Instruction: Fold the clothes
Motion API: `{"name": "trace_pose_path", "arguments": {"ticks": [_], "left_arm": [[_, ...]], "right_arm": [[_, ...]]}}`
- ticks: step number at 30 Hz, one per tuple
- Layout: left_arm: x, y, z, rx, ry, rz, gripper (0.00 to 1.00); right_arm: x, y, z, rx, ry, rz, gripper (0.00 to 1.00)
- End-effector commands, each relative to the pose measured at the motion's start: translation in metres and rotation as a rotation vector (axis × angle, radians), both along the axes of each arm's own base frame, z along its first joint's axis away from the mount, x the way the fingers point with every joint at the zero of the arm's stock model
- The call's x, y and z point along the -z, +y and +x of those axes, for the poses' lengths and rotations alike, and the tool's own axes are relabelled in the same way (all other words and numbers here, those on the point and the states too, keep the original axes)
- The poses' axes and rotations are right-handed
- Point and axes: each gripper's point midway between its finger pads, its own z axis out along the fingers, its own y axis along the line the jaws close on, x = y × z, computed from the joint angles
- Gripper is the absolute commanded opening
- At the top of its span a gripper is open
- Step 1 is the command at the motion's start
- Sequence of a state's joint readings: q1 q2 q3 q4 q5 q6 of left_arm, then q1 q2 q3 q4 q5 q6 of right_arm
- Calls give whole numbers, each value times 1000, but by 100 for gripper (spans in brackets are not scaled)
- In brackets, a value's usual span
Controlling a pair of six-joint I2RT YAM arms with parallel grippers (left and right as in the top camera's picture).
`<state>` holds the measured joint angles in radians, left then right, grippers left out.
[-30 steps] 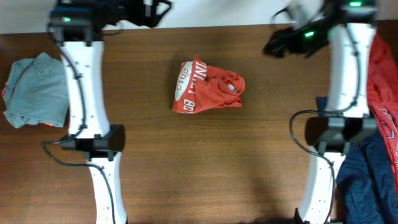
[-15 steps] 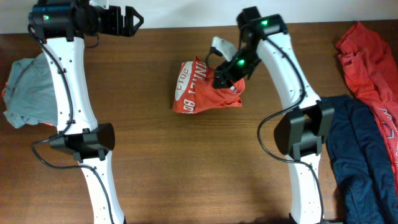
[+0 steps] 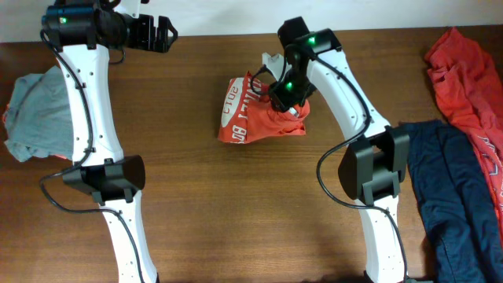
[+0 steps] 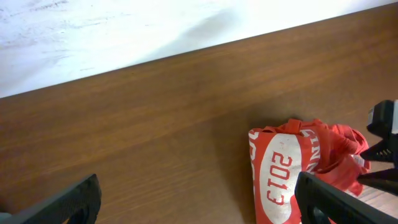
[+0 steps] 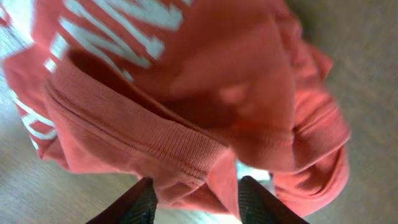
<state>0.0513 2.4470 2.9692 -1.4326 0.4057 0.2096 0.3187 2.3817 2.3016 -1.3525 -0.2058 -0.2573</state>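
The orange-red T-shirt (image 3: 251, 118) with white lettering lies crumpled at the table's middle, also seen in the left wrist view (image 4: 280, 174) and filling the right wrist view (image 5: 186, 81). My right gripper (image 3: 281, 98) is still above its upper right part. In the right wrist view, the right gripper (image 5: 196, 199) has its two dark fingers above a ribbed fold of the shirt, still partly apart. My left gripper (image 3: 161, 33) hovers at the back left, wide open and holding nothing (image 4: 199, 205), well left of the shirt.
A pale grey-green garment (image 3: 43, 114) lies at the left edge. A red garment (image 3: 464, 63) and a navy one (image 3: 452, 196) are heaped along the right edge. The table's back edge meets a white wall (image 4: 93, 31).
My right arm swung in from the back right corner down towards the T-shirt, and its jaws have narrowed above the fabric. The left gripper shifted slightly left.
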Motion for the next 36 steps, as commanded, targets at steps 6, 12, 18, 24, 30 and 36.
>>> {"name": "trace_pose_path", "arguments": {"ticks": [6, 12, 18, 24, 30, 36], "left_arm": [[-1, 5, -1, -1, -7, 22, 99], [-1, 5, -1, -1, -7, 22, 99], [-1, 5, -1, -1, -7, 22, 99], [-1, 6, -1, -3, -7, 22, 99], [-1, 8, -1, -7, -7, 22, 99], [-2, 13, 0, -16, -8, 22, 99]], "right_arm": [[-5, 15, -13, 26, 46, 43, 47], [-7, 27, -5, 7, 2, 73, 48], [-8, 29, -1, -2, -20, 81, 30], [-8, 24, -16, 1, 43, 58, 4], [-8, 20, -43, -6, 137, 18, 4], [-6, 23, -66, -31, 196, -57, 4]]}}
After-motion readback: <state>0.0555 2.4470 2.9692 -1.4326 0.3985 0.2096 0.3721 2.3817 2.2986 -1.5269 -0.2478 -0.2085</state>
